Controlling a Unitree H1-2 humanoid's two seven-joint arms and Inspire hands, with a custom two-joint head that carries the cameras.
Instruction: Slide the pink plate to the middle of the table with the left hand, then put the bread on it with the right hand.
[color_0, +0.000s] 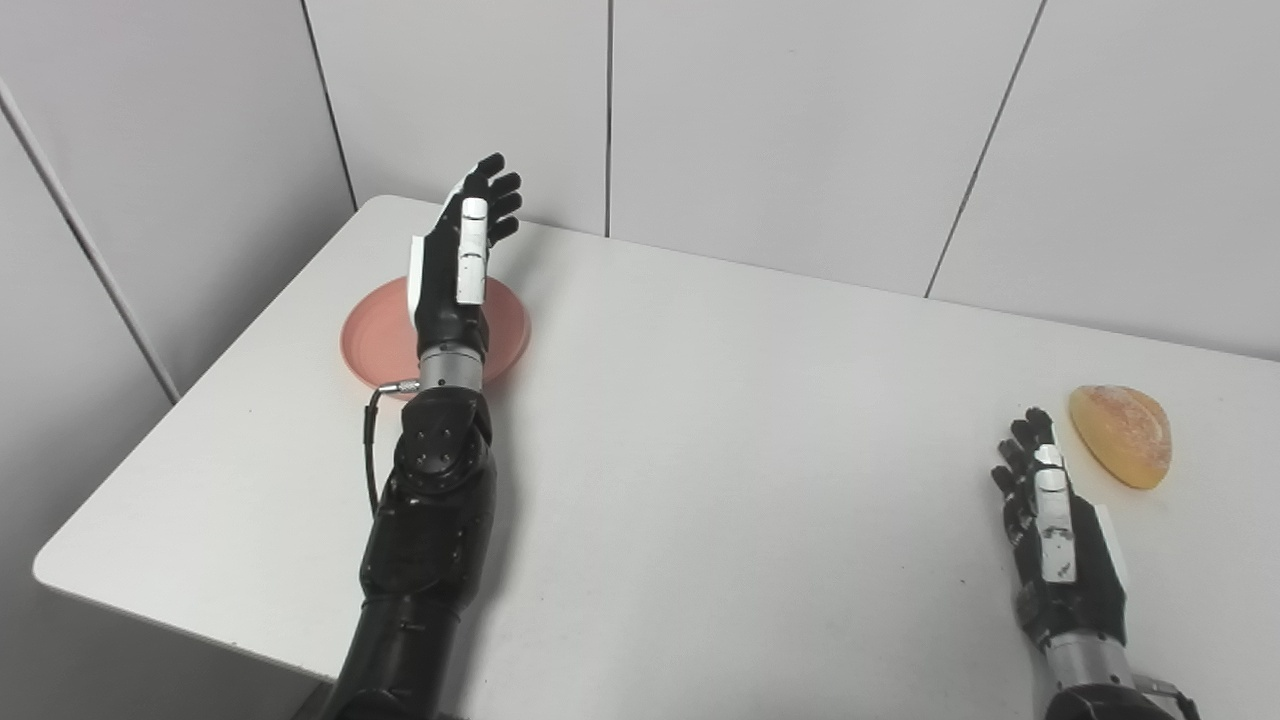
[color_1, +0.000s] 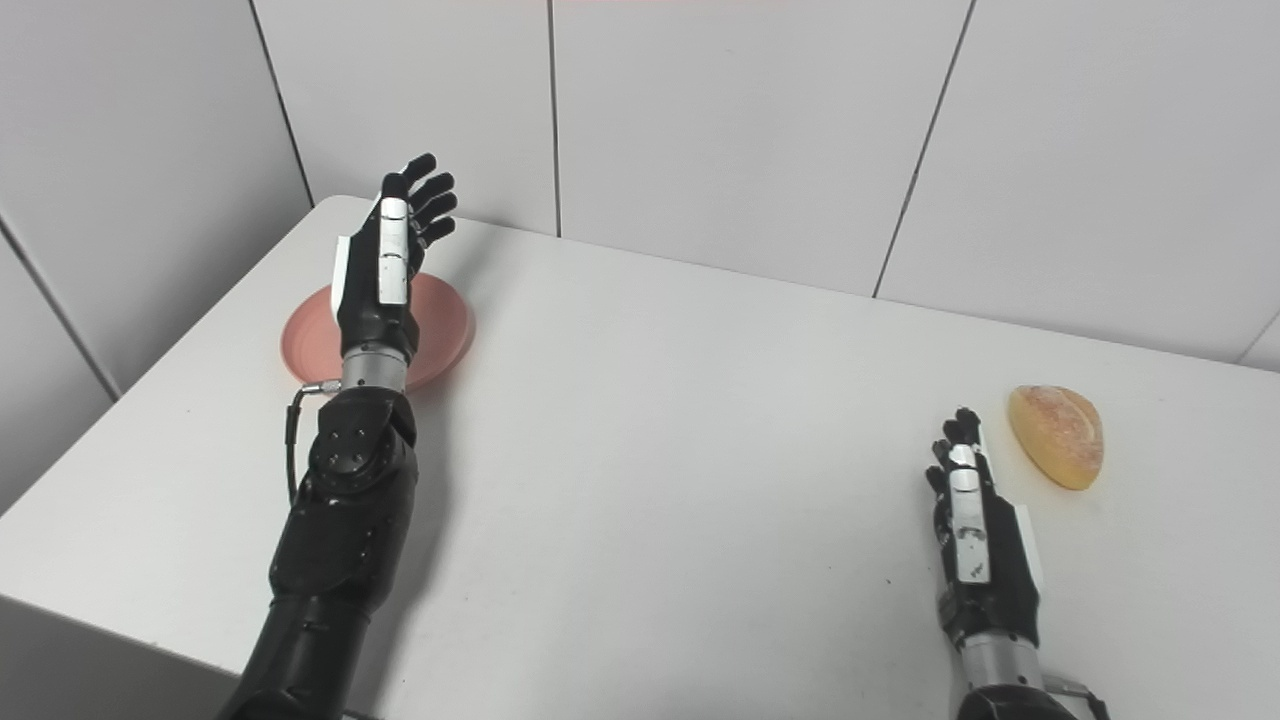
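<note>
Nothing of the task looks finished yet, as far as I can judge. Pink plate (color_0: 372, 340) sits in the upper left of the frame, near the far left corner of the white table (color_0: 700, 420), well away from the middle where it is meant to end up. Left hand (color_0: 462, 262) is raised over the plate with its fingers (color_0: 497, 190) stretched out and a little apart, gripping nothing. I can't tell whether any part of it touches the plate; the palm and wrist cover the plate's centre, and only the rim shows on either side.

Bread (color_0: 1122, 434) lies at the right edge of the frame, flat on the table, well apart from the plate. Right hand (color_0: 1050, 525) rests low in the lower right of the frame, just beside the bread but not on it, fingers extended and empty. To my eye it is waiting its turn.

So both steps remain: the slide to the middle, then the lift and placing of the bread.

Some things are hard to make out. Height of the left hand above the plate is unclear from this high angle. Right forearm is cut off by the bottom edge of the frame, and the near right part of the table runs out of view. Palms of both hands face inward, so I mostly see their thumb edges.
</note>
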